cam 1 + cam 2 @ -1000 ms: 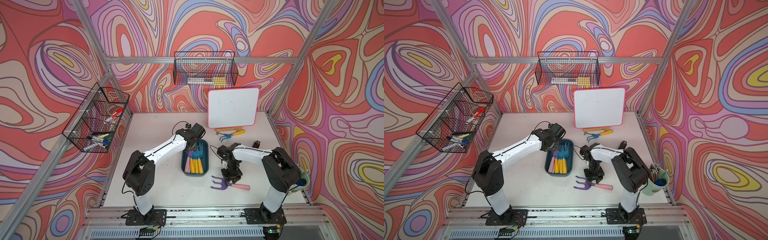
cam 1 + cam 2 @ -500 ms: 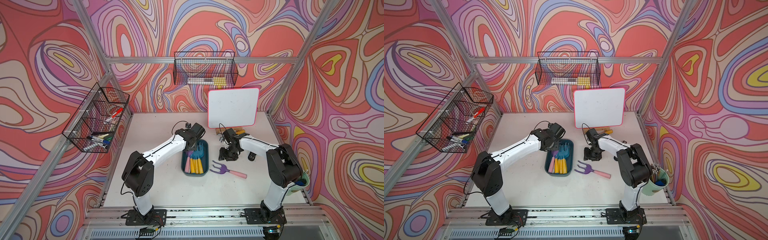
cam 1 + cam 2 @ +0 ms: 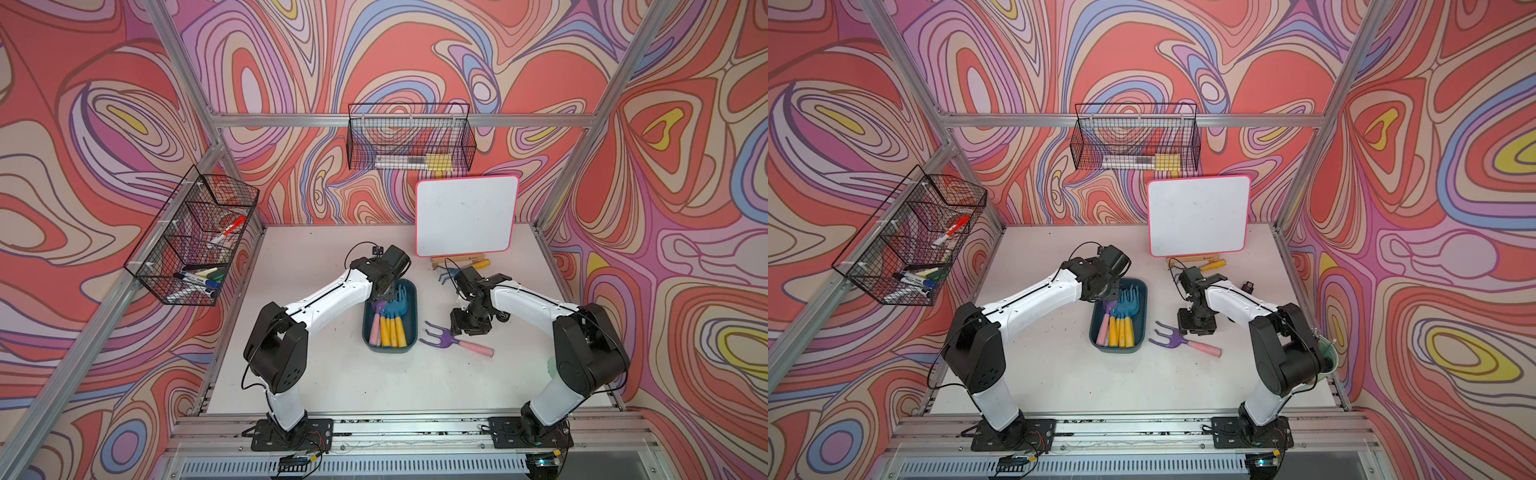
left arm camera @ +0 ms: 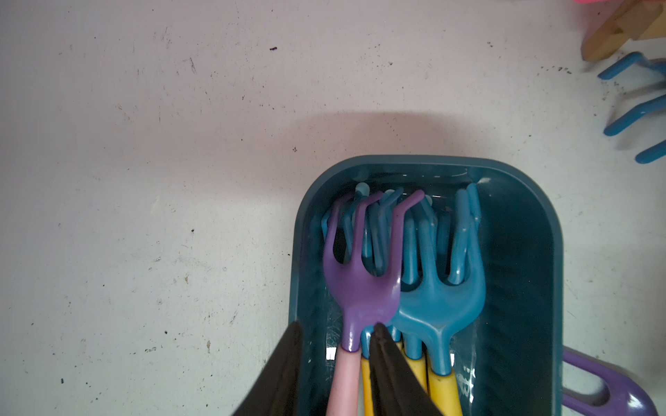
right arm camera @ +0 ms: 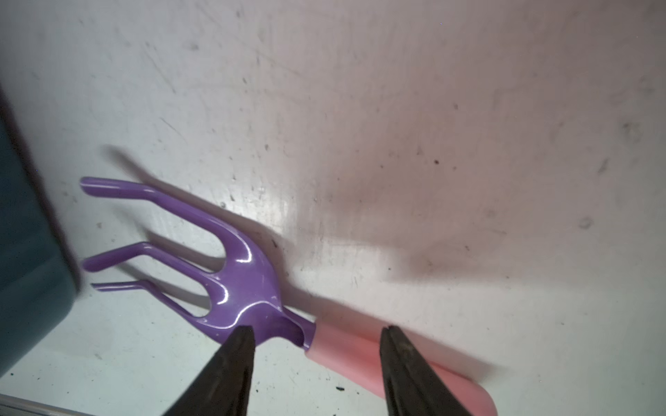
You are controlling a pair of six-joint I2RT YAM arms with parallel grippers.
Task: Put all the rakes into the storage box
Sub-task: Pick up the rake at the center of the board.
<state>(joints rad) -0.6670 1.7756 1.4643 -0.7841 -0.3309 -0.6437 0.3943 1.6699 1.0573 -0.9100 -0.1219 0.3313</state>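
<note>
purple rake [image 3: 442,338] on surface [image 3: 332,374] beside storage box [image 3: 390,350], not in yet. right gripper [image 5: 317,329] spread over it, ungripped; left gripper [image 4: 337,325]: can't tell.

No writing, label, brand or number is legible anywhere; the markers [image 3: 199,276] in the wire basket [image 3: 166,249] show too small to read.

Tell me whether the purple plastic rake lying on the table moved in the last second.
Yes. The purple rake shifted away from the front rail, now lying beside the oblong dark teal plastic tray's near end.
</note>
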